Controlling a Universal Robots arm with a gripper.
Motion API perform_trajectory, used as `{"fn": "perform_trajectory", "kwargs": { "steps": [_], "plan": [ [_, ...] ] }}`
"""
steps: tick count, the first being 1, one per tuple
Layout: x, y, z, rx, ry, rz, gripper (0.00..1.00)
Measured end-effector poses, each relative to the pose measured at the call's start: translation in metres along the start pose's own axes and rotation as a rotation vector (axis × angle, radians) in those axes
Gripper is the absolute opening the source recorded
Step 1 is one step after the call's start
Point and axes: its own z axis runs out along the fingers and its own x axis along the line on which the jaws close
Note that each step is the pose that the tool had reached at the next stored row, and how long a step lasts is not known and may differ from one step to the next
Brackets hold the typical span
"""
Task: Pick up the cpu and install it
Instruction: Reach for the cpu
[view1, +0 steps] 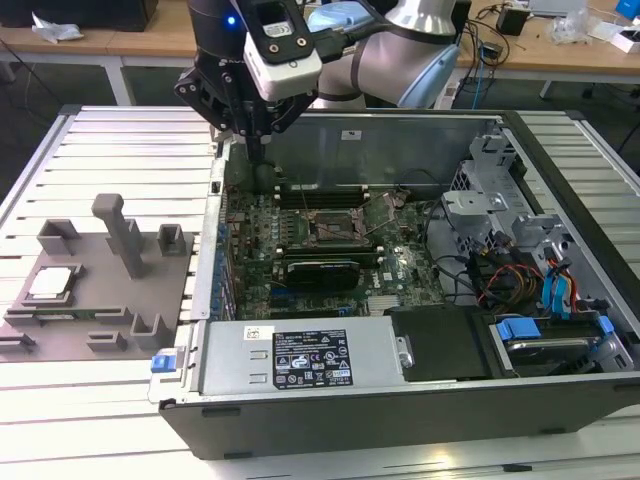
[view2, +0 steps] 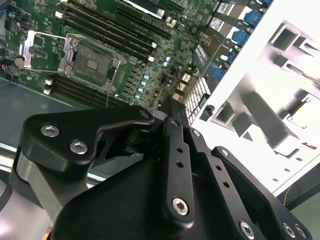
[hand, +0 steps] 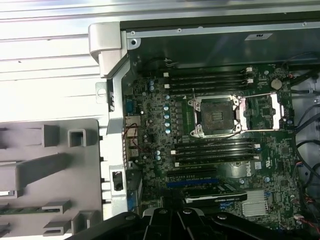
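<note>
In the exterior view a black expansion card (view1: 320, 270) hides part of the motherboard (view1: 255, 238) inside the open computer case (view1: 400, 425), and the socket (view1: 335, 228) there has its frame swung back. We find the cpu (view1: 50, 283) lying flat, silvery top up, in a recess of the grey tray (view1: 110, 335) on the slatted bench (view1: 110, 130). Being square, it has no long axis, and its edges run roughly with the tray's. The gripper (view1: 262, 150) hangs over the case's far corner, well apart from the cpu, jaws pressed together and empty.
</note>
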Motion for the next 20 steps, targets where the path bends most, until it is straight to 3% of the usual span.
{"fn": "perform_trajectory", "kwargs": {
  "steps": [20],
  "plan": [
    [0.0167,-0.0012,-0.0004,-0.0002,0.0,0.0,0.11]
  ]
}}
